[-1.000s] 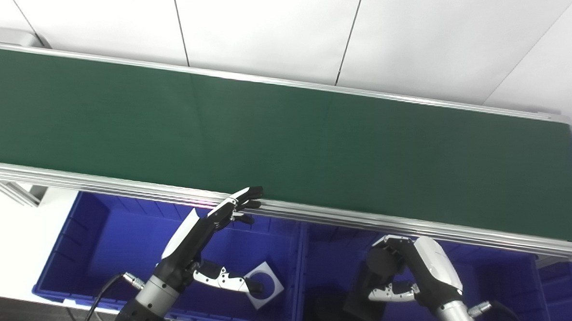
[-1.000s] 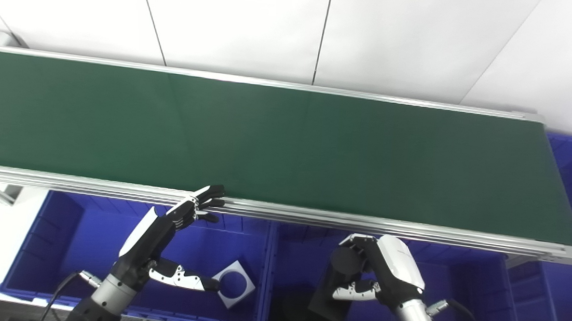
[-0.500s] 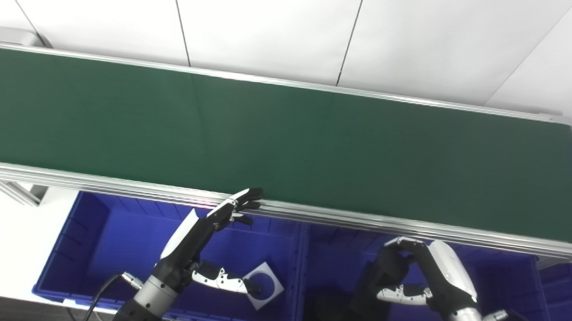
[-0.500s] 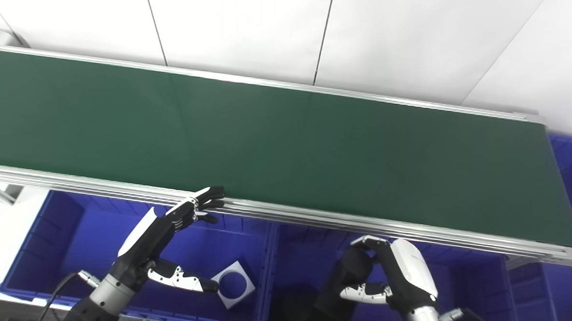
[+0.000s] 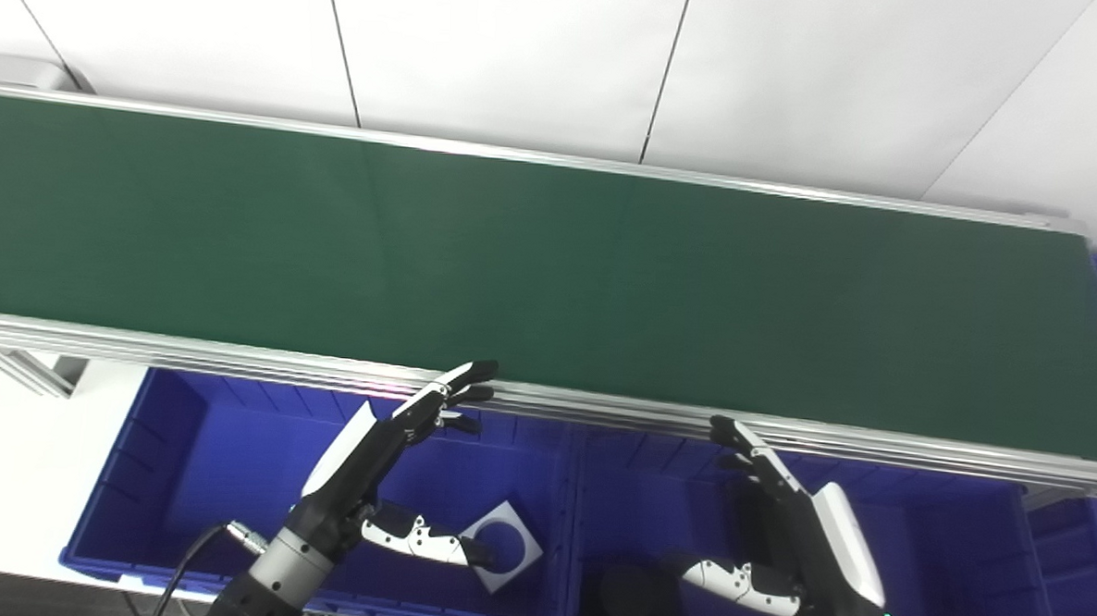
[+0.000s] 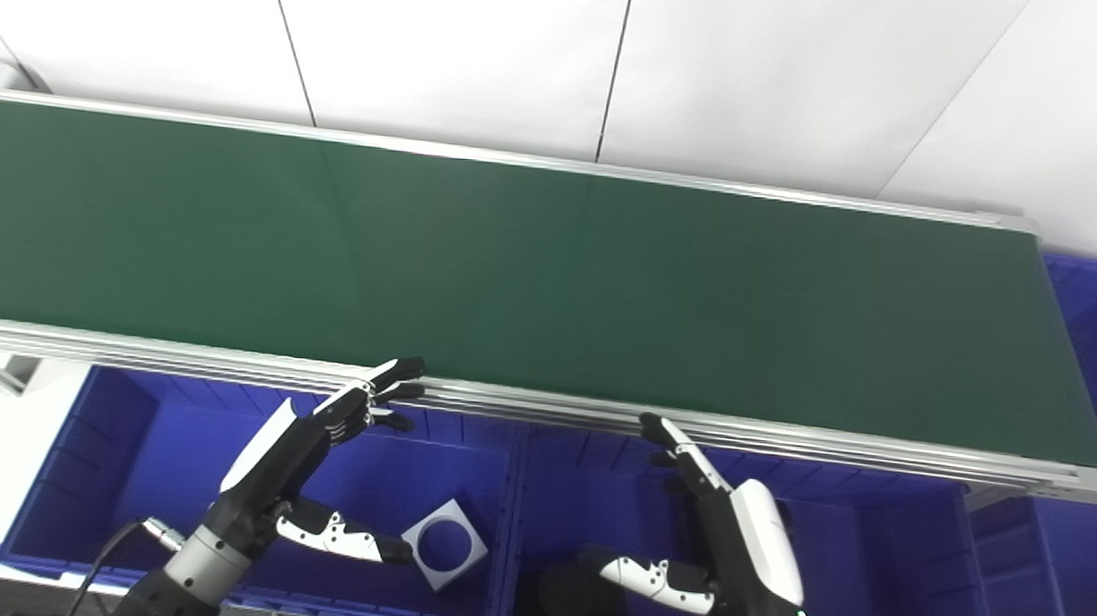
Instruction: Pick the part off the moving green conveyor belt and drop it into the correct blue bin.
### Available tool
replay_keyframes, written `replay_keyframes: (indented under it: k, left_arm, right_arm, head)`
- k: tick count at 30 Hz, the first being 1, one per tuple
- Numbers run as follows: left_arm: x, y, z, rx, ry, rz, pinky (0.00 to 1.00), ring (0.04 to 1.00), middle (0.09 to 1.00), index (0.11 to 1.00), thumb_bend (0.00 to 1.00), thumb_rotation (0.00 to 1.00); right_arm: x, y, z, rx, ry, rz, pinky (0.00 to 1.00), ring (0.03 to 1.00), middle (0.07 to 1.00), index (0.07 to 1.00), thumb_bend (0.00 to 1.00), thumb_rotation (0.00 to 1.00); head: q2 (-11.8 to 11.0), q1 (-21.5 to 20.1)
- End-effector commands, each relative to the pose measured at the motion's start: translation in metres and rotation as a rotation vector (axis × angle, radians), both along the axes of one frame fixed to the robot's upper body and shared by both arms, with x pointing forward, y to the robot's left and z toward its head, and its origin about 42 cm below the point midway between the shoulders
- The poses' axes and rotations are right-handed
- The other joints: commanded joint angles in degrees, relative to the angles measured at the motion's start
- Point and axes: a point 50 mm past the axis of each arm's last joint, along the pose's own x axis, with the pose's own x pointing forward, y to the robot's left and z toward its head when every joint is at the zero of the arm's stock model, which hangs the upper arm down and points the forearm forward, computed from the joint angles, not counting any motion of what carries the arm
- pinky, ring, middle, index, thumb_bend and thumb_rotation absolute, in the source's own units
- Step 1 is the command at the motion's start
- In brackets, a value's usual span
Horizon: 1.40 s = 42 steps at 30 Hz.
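The conveyor belt (image 5: 550, 280) runs left to right across the scene. In front of it sit two bins side by side: the left bin (image 5: 162, 476) holds a square plate (image 5: 503, 556), the right bin (image 5: 954, 557) a round part (image 5: 627, 594).

Belt (image 5: 550, 271) surface bare ahead of both sets of fingers, open w/ room to reach over. Alu rail (image 5: 600, 407) runs just past fingertips of left hand (image 5: 371, 458) & right hand (image 5: 797, 550), a lip to clear. Below left fingers: square plate w/ hole (image 5: 501, 558) in left bin (image 5: 162, 458); below right thumb: dark round part (image 5: 624, 594) in middle bin (image 5: 955, 548).
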Motion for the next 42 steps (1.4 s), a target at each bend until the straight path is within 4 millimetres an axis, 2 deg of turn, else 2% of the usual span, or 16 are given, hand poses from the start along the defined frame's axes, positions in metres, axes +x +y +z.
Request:
replay_keyframes:
  k: [1, 9, 15, 18, 19, 22, 31, 36, 38, 42]
  left_arm:
    - [0.000, 0.002, 0.008, -0.015, -0.041, -0.016, 0.73, 0.875, 0.929, 0.920, 0.84, 0.21]
    - [0.002, 0.006, 0.009, -0.005, -0.037, -0.022, 0.72, 0.873, 0.933, 0.921, 0.86, 0.24]
    - [0.001, 0.008, 0.006, -0.004, -0.023, -0.020, 0.72, 0.864, 0.929, 0.920, 0.86, 0.24]
    - [0.001, 0.008, 0.004, -0.005, -0.017, -0.012, 0.72, 0.861, 0.927, 0.917, 0.87, 0.25]
    - [0.001, 0.008, 0.003, -0.004, -0.014, -0.014, 0.72, 0.861, 0.926, 0.917, 0.87, 0.25]
    - [0.000, 0.007, 0.002, 0.004, -0.009, -0.019, 0.72, 0.869, 0.936, 0.925, 0.86, 0.25]
    - [-0.001, 0.002, 0.007, -0.004, -0.007, -0.026, 0.71, 0.865, 0.937, 0.924, 0.87, 0.23]
    - [0.004, -0.006, 0.010, -0.015, -0.019, -0.048, 0.71, 0.861, 0.941, 0.934, 0.85, 0.22]
    - [0.005, -0.011, 0.009, -0.020, -0.011, -0.059, 0.74, 0.878, 0.943, 0.937, 0.86, 0.23]
    - [0.003, -0.013, 0.005, -0.014, 0.011, -0.047, 0.73, 0.878, 0.949, 0.941, 0.88, 0.26]
  right_arm:
    - [-0.002, 0.007, 0.005, 0.042, -0.061, 0.017, 0.69, 0.788, 0.860, 0.898, 0.76, 0.45]
    - [-0.010, 0.021, -0.007, 0.092, -0.044, 0.026, 0.73, 0.816, 0.875, 0.932, 0.79, 0.48]
    - [-0.010, 0.023, -0.013, 0.113, -0.027, 0.017, 0.79, 0.846, 0.891, 0.950, 0.83, 0.49]
    - [-0.010, 0.023, -0.016, 0.144, -0.029, 0.002, 0.79, 0.863, 0.905, 0.961, 0.84, 0.48]
    - [-0.010, 0.023, -0.017, 0.147, -0.030, -0.016, 0.79, 0.865, 0.906, 0.963, 0.85, 0.47]
    - [-0.012, 0.022, -0.018, 0.162, -0.036, -0.062, 0.78, 0.868, 0.909, 0.965, 0.87, 0.50]
    - [-0.018, 0.015, -0.023, 0.235, -0.059, -0.158, 0.80, 0.896, 0.912, 0.980, 0.85, 0.52]
    - [-0.018, 0.014, -0.025, 0.271, -0.058, -0.174, 0.82, 0.896, 0.915, 0.986, 0.83, 0.52]
    - [-0.019, 0.014, -0.026, 0.284, -0.060, -0.171, 0.83, 0.902, 0.926, 0.993, 0.83, 0.53]
    - [-0.020, 0.013, -0.026, 0.280, -0.051, -0.175, 0.82, 0.899, 0.920, 0.985, 0.83, 0.53]
  head:
    - [-0.06, -0.06]
    - [-0.69, -1.03]
    - [-1.60, -0.94]
    - [-1.66, -0.96]
    - [-2.34, -1.54]
    - [-2.67, -2.45]
    - [-3.19, -5.58]
    - [-3.09, -5.60]
    - [-3.15, -5.23]
    - [-3.09, -4.64]
